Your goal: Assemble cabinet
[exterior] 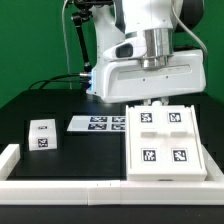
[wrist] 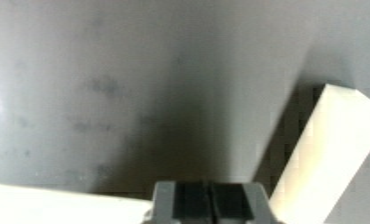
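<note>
counter (exterior: 50, 105): matte black, flat, edged by a low white border rail (exterior: 60, 186) along the near side and the exterior view's left. room: plain green wall (exterior: 30, 40) behind the rig, black cables (exterior: 74, 45) hanging beside the arm (exterior: 150, 30). jaws: point straight down from the white hand, at the far edge of the cabinet (exterior: 165, 140); in the exterior view their tips are hidden behind that edge. the wrist view shows the two fingers pressed together, no gap, nothing between them: clenched on nothing. cabinet: large white box, tilted up, its far end raised off the counter, directly on the near side of the jaws and close up to them; whether they touch cannot be told. four black-and-white tags on its tilted face, turned toward the exterior view. marker board (exterior: 100, 123): flat on the counter, to the exterior view's left of the jaws, near the cabinet's far corner. small white block (exterior: 42, 135): tagged, well apart from the jaws, further to the exterior view's left. wrist view: blurred grey surface (wrist: 129, 90) ahead of the jaws, a white slab (wrist: 333, 150) to one side of them and a white edge (wrist: 40, 203) at the other; which parts these are cannot be told.
</note>
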